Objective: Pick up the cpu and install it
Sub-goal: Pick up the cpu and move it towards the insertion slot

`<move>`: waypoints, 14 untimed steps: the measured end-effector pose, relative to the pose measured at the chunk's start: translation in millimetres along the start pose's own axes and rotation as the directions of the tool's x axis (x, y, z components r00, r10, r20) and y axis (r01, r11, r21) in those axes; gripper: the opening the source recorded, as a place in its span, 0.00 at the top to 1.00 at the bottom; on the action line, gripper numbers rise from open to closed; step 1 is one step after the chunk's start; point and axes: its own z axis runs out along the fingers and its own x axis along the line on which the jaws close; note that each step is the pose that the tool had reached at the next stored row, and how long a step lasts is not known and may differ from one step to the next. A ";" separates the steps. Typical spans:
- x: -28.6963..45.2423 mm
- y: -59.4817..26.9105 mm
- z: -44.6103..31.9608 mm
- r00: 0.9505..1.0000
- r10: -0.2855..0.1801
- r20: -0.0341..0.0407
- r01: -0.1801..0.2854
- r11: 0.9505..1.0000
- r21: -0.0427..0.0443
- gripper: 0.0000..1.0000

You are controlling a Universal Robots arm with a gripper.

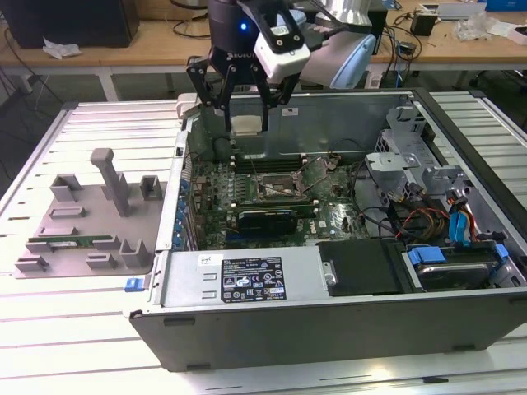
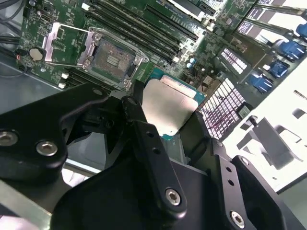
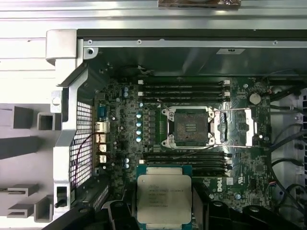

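Note:
My gripper [image 1: 247, 122] hangs above the open computer case [image 1: 329, 317], near its back wall, shut on the cpu [image 1: 247, 126]. The cpu is a flat square chip with a silver-grey top and a greenish edge, clamped by its sides between the black fingers [image 2: 139, 110] in both wrist views [image 3: 164, 194]. Below and in front of it on the green motherboard lies the open cpu socket [image 1: 276, 188] with its metal frame swung back. The socket [image 3: 191, 127] shows bare contacts [image 2: 112, 55]. The chip is well above the board, apart from the socket.
A grey fixture tray [image 1: 90, 218] holding a green memory stick [image 1: 70, 243] lies at the exterior view's left of the case. Inside the case are a black card [image 1: 265, 220], a black box [image 1: 362, 267], drive cages and cables [image 1: 428, 222]. Memory slots [image 3: 184, 88] flank the socket.

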 end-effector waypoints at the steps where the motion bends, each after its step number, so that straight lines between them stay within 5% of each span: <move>1: 0.0 0.5 3.9 1.000 0.000 0.000 0.000 1.000 0.000 0.45; 14: -0.4 2.5 23.4 1.000 -0.001 0.000 0.001 1.000 0.000 0.45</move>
